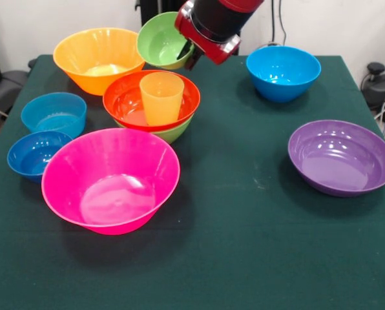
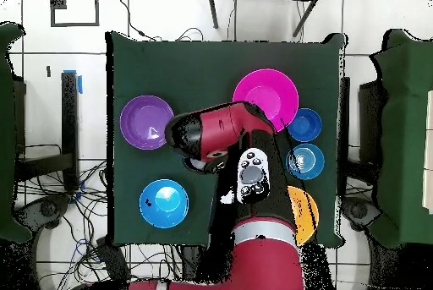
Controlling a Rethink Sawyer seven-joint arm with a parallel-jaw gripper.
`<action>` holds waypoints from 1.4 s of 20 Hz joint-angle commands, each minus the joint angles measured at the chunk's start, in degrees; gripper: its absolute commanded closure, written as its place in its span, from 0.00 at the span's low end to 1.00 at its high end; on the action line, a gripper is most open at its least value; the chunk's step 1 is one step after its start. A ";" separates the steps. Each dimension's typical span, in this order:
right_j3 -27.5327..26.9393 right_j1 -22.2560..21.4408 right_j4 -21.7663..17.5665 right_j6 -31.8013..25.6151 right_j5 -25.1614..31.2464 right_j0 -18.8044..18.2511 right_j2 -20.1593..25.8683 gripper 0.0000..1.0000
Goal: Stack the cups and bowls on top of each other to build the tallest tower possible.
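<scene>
gripper clamped on small green bowl, needing level centring over yellow cup in red-orange bowl before gentle lowering.

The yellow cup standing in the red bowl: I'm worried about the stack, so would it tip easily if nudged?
Probably yes: the yellow cup is taller than wide and stands loose in the glossy red bowl, so it may slide or topple. It looks like thin plastic, likely light.

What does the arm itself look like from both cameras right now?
The arm is glossy red with rounded black sections. In the front view, its wrist shows as a black cylinder in a red collar with a silvery edge. From overhead, a light grey panel with dark buttons sits on it.
</scene>
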 commanded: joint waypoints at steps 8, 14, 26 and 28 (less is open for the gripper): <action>-7.82 0.59 -0.24 -12.39 5.61 -0.69 6.76 1.00; -5.52 -0.26 0.12 -11.67 3.75 -1.21 6.49 1.00; -4.99 0.40 -3.00 -4.18 0.69 2.40 2.85 1.00; -4.03 0.30 -3.29 -3.29 -0.68 2.80 2.32 1.00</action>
